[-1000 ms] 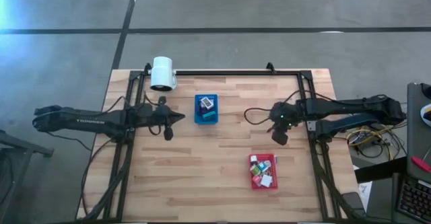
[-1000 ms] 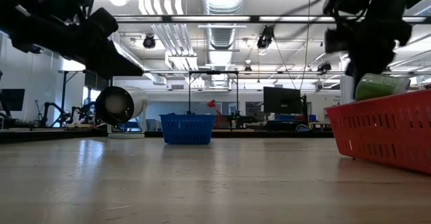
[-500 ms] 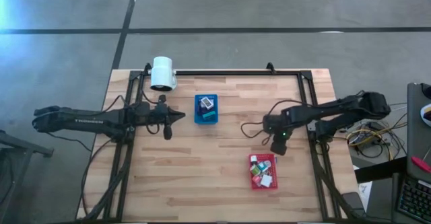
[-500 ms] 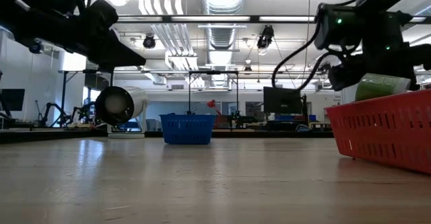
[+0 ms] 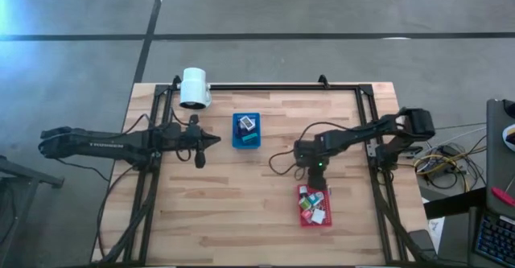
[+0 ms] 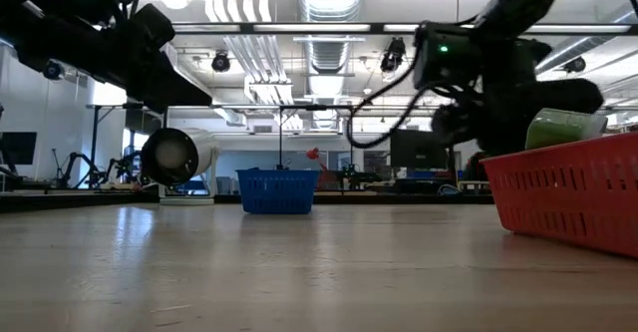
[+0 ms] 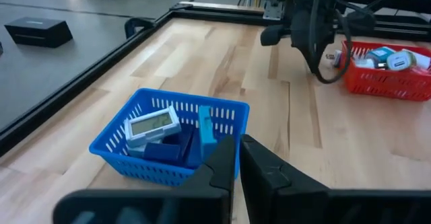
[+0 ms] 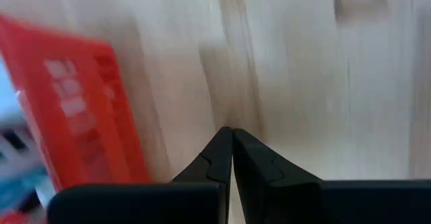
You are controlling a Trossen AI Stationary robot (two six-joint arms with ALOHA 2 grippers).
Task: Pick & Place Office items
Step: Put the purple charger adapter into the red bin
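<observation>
The right claw (image 5: pixel 319 177) has its 2 fingers pressed together, holding nothing, and hangs over bare wood just beside the far rim of the red tray (image 5: pixel 325 220), pointing toward it. In the right wrist view the closed fingertips (image 8: pixel 231 135) sit next to the tray's red wall (image 8: pixel 87 109). The small office items (image 5: pixel 313 204), a heap of white, teal, green and pink pieces, lie inside this tray. To do the pick well, the claw likely needs to spread before dropping, centre over 1 piece on top of the heap, and stay off the tray wall. The left claw (image 5: pixel 214 140), also pressed shut and empty, waits near the blue tray (image 5: pixel 236 142), which holds a few items (image 7: pixel 153 126).
</observation>
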